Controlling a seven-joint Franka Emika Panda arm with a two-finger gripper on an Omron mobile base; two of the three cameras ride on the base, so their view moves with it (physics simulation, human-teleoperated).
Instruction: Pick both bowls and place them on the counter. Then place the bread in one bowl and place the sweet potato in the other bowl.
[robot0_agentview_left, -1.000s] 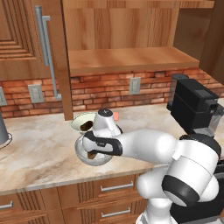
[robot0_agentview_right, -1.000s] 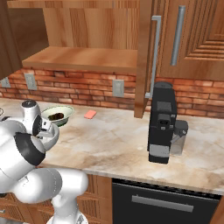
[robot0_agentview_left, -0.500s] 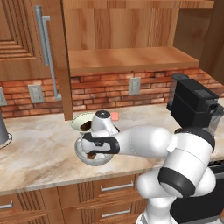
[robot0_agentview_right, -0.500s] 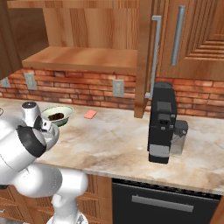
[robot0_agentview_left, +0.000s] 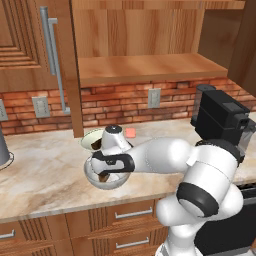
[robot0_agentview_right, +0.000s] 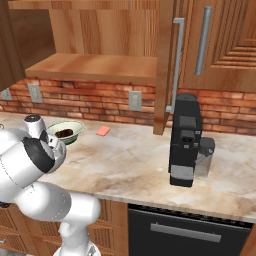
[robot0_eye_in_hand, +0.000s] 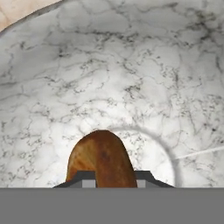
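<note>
Resting between end effector fingertips: bread

Wooden cabinets hang above a red brick backsplash with wall outlets.

Grey bowl half hidden behind arm; bread bottom cut off.

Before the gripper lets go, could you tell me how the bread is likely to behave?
The bread, pinched in the gripper, looks rounded and smooth, so it may roll a little. The grey bowl curves inward, so the bread should probably settle near the middle. It looks small, so likely light.
</note>
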